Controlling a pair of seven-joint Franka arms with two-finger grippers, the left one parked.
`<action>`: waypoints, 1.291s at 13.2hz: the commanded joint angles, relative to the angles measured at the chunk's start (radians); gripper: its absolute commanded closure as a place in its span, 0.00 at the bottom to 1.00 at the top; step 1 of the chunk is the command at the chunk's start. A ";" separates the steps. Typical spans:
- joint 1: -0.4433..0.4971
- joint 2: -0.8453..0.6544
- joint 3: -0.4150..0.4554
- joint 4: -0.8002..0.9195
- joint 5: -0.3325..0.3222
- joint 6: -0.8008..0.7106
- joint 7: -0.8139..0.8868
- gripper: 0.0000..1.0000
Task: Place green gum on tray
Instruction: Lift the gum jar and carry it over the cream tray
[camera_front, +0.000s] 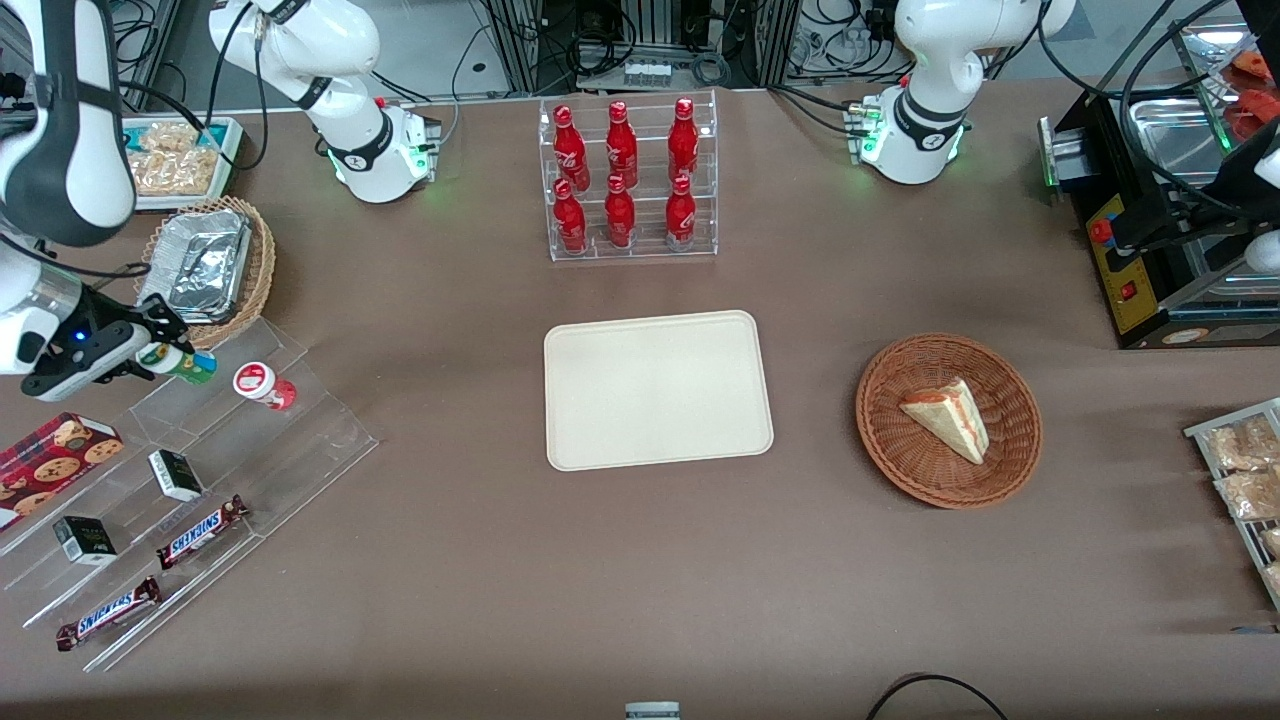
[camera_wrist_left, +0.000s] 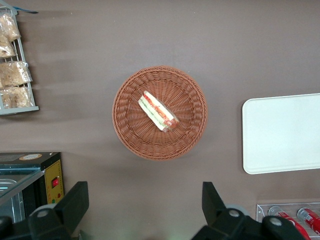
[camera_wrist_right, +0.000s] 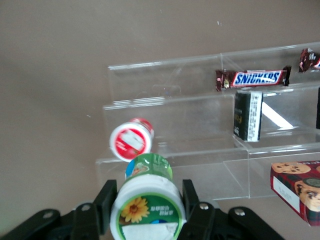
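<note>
The green gum (camera_front: 190, 364), a green canister with a white flower-label lid (camera_wrist_right: 148, 206), lies sideways between the fingers of my right gripper (camera_front: 172, 352), well above the upper step of a clear acrylic shelf (camera_front: 300, 440). A black finger (camera_wrist_right: 105, 201) presses on each side of the lid, so the gripper (camera_wrist_right: 148, 202) is shut on it. The red-lidded canister (camera_front: 262, 383) lies below it on the shelf (camera_wrist_right: 131, 140). The cream tray (camera_front: 660, 390) lies flat mid-table, well away toward the parked arm's end, with nothing on it (camera_wrist_left: 282, 132).
The shelf holds Snickers bars (camera_front: 200, 531), small dark boxes (camera_front: 176, 474) and a cookie box (camera_front: 55, 455). A wicker basket with a foil tray (camera_front: 205, 265) sits close to the gripper. A cola bottle rack (camera_front: 628, 180) and a sandwich basket (camera_front: 948, 420) flank the tray.
</note>
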 joint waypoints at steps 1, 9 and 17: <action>0.064 0.011 0.026 0.135 0.014 -0.145 0.113 1.00; 0.381 0.060 0.040 0.281 0.012 -0.254 0.652 1.00; 0.717 0.365 0.040 0.500 0.015 -0.194 1.219 1.00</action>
